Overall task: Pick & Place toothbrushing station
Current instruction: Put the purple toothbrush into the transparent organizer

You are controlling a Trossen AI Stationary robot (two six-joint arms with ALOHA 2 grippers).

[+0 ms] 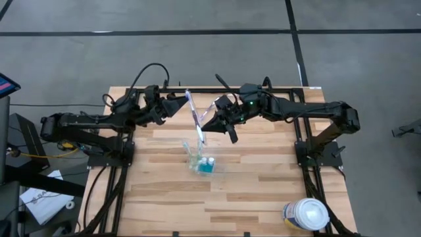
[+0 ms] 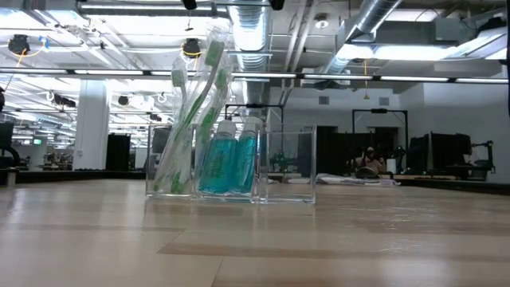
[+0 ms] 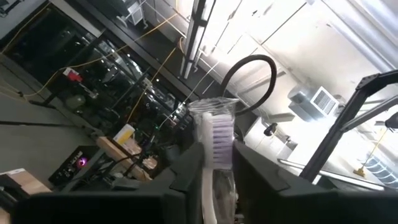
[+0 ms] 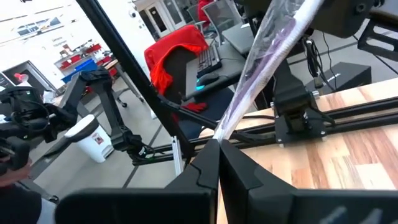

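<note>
The toothbrushing station (image 1: 204,162) is a see-through holder standing on its base at mid-table; the low view (image 2: 287,167) shows green toothbrushes (image 2: 191,112) leaning in one compartment and blue bottles (image 2: 231,163) in the middle one. A purple toothbrush in clear wrap (image 1: 194,117) is held above the table just beyond the holder. My left gripper (image 1: 185,102) and my right gripper (image 1: 205,124) are both shut on it, from opposite sides. My left gripper pinches the wrapped toothbrush between its two fingers just below the bristled head (image 3: 217,134), at the brush's far end. It comes in from the table's left. The brush is lifted clear of the table. My right gripper pinches the wrapped handle (image 4: 225,127) between its two fingers, toward the brush's near end. It comes in from the table's right, and the fingers lie across the handle. The brush runs away from the fingers, clear of the table.
A round tub with a white lid (image 1: 308,214) stands near the table's front right corner. The holder's third compartment (image 2: 288,171) holds nothing. Bare wooden tabletop (image 1: 263,178) lies around the holder.
</note>
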